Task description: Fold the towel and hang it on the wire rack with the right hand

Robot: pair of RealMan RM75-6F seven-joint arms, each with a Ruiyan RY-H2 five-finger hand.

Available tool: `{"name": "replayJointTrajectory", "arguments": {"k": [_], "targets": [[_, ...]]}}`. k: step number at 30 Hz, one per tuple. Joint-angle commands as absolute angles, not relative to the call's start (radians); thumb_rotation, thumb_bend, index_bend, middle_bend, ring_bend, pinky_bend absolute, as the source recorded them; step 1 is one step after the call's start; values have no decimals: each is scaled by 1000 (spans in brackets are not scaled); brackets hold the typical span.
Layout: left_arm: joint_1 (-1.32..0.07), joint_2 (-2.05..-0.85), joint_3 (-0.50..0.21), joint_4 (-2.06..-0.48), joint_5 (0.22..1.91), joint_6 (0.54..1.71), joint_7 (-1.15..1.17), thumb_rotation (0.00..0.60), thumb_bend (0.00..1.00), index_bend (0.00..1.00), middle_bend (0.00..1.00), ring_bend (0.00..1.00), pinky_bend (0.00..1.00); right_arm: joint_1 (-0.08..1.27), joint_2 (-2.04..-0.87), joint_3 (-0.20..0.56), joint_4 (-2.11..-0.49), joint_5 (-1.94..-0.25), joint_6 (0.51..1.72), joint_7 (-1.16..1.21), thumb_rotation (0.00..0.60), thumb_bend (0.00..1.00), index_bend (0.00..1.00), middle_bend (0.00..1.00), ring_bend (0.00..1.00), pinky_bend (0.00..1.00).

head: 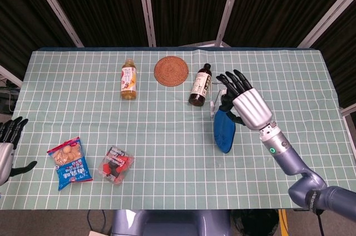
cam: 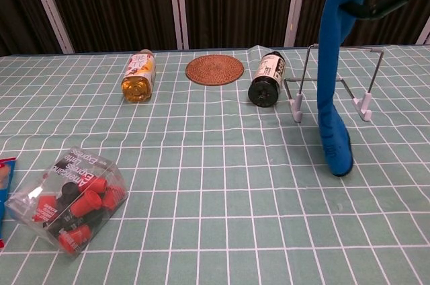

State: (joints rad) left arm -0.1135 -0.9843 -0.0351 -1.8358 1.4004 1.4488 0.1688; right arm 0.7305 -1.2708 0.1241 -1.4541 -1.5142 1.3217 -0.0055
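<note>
Over toward the right side of the table (head: 289, 80), the right hand (head: 247, 105) is raised above the cloth with the blue towel (cam: 334, 76) pinched at its top end; its other fingers (head: 232, 80) are fanned out. From that grip the towel hangs long and narrow, its bottom end just reaching the tablecloth in front of the wire rack (cam: 363, 73). It looks soft and light, with some stiffness, so it will swing with each move of the arm and drape wherever it is laid. I'd guess a hold near the top edge suits it, letting the free length fall over the rack's top bar. That bar is thin wire, and the rack seems light enough to tip if the cloth drags on it. A dark bottle (head: 201, 84) lies just beside the rack. At the near left edge the left hand (head: 6, 146) idles, fingers apart, holding nothing.
</note>
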Motion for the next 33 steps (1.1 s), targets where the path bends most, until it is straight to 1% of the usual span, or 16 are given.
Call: {"name": "replayJointTrajectory", "arguments": {"k": [1,4,9,17,20,24,33], "targets": [[-105,-973,-31,-1843,1417,1463,151,600,0,0,0,0,0,682,-1176,171,-1599,-1465,1372,-114,600,401,735,92,0,0],[-97,-963,-26,-1847,1436,1473,134,600,0,0,0,0,0,658,-1122,194,-1690,-1439,1395,-186,600,401,740,92,0,0],[-85,-951,-19,-1851,1465,1491,107,600,0,0,0,0,0,627,-1046,224,-1830,-1345,1394,-319,600,404,745,92,0,0],[-75,-939,-14,-1852,1486,1504,82,600,0,0,0,0,0,602,-1009,259,-1978,-1220,1410,-469,600,413,754,92,0,0],[-74,-937,-15,-1851,1486,1504,78,600,0,0,0,0,0,610,-1026,268,-2004,-1172,1409,-531,600,413,754,92,0,0],[-74,-937,-18,-1848,1481,1499,77,600,0,0,0,0,0,633,-1080,275,-1989,-1127,1402,-600,600,413,755,92,0,0],[-81,-939,-31,-1839,1448,1480,73,600,0,0,0,0,0,695,-1242,289,-1866,-1007,1384,-721,600,416,756,92,0,0]]}}
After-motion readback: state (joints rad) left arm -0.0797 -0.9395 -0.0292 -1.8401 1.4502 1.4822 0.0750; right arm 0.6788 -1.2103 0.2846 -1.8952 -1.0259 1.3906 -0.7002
